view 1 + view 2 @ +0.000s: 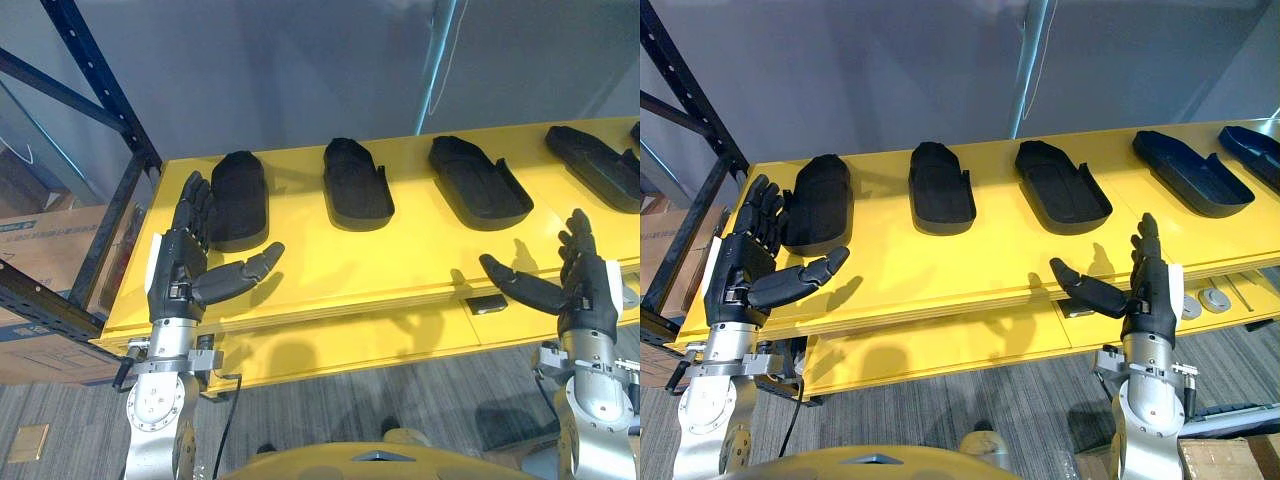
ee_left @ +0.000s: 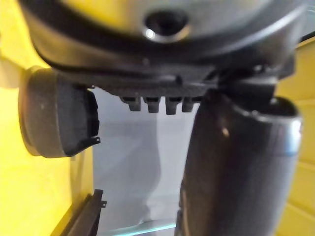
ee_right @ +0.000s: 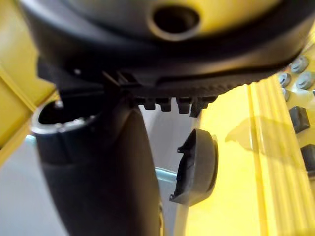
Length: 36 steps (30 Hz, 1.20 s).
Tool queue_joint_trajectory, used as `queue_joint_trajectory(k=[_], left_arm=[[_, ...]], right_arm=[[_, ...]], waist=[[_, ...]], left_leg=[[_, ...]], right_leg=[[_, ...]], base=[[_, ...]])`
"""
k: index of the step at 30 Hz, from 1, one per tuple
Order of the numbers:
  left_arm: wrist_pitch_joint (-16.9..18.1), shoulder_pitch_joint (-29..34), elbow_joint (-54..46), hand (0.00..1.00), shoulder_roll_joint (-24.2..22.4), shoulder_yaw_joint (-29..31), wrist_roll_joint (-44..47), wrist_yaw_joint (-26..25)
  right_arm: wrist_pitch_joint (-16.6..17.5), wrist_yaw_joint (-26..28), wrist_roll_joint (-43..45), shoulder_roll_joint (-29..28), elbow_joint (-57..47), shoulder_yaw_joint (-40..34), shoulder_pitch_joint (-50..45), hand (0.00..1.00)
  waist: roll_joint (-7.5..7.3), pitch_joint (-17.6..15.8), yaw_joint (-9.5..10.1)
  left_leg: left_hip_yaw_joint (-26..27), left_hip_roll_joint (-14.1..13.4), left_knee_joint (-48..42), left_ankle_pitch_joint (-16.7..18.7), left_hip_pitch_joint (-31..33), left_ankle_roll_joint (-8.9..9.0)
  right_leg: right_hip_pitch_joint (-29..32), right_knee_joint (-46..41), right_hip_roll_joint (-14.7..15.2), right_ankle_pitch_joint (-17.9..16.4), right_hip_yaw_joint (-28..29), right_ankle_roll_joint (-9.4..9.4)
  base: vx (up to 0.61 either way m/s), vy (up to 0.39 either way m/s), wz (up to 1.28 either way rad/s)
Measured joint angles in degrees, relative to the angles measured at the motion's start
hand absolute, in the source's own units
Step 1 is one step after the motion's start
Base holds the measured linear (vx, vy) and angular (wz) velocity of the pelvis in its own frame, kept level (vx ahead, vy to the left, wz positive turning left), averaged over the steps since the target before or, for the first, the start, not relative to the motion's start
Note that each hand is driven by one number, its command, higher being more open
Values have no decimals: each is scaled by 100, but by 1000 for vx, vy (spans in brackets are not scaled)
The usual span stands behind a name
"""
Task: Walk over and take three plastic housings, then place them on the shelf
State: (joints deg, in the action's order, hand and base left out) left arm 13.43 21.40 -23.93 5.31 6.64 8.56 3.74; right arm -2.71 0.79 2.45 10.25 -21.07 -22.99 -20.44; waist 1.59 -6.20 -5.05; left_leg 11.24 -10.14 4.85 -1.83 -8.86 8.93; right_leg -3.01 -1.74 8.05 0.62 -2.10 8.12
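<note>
Several black plastic housings lie in a row on the yellow shelf [image 1: 400,260]: one at the left [image 1: 238,198], one in the middle [image 1: 356,182], one further right [image 1: 478,182], and another at the far right [image 1: 595,165]. My left hand [image 1: 180,268] is raised at the shelf's front left, fingers straight and thumb out, just in front of the left housing [image 2: 56,120]. My right hand [image 1: 585,285] stands open at the front right, holding nothing. A housing [image 3: 199,167] shows past it in the right wrist view.
A dark blue rack frame [image 1: 100,110] stands at the left with cardboard boxes [image 1: 45,250] beneath it. A lower yellow tier [image 1: 940,345] holds small parts [image 1: 1215,300]. A grey wall rises behind; carpet lies below.
</note>
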Motion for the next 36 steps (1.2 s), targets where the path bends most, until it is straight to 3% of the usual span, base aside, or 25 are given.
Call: queue_joint_trajectory(k=[7, 19, 36], left_arm=[[-133, -21, 1, 100, 13, -11, -18, 17], [-221, -28, 3, 100, 32, -21, -238, -13], [-221, -36, 8, 100, 42, -8, -240, 41]], right_arm=[[73, 149, 109, 0, 9, 75, 6, 100], [75, -887, 79, 0, 1286, 146, 806, 100], [75, -998, -6, 13, 2009, -8, 1464, 100]], waist=[[12, 9, 12], [21, 12, 101], [22, 17, 202]], left_leg=[[-3, -25, -2, 11, 4, 16], [-280, -34, -1, -33, 50, 20], [-539, -36, -1, -102, 155, 22]], right_leg=[[-6, -4, -22, -2, -23, -4], [-144, -3, -10, -39, -288, -36], [-217, -6, 3, -67, -536, -56]], base=[[0, 0, 0], [-7, -10, 11], [-5, -8, 7]])
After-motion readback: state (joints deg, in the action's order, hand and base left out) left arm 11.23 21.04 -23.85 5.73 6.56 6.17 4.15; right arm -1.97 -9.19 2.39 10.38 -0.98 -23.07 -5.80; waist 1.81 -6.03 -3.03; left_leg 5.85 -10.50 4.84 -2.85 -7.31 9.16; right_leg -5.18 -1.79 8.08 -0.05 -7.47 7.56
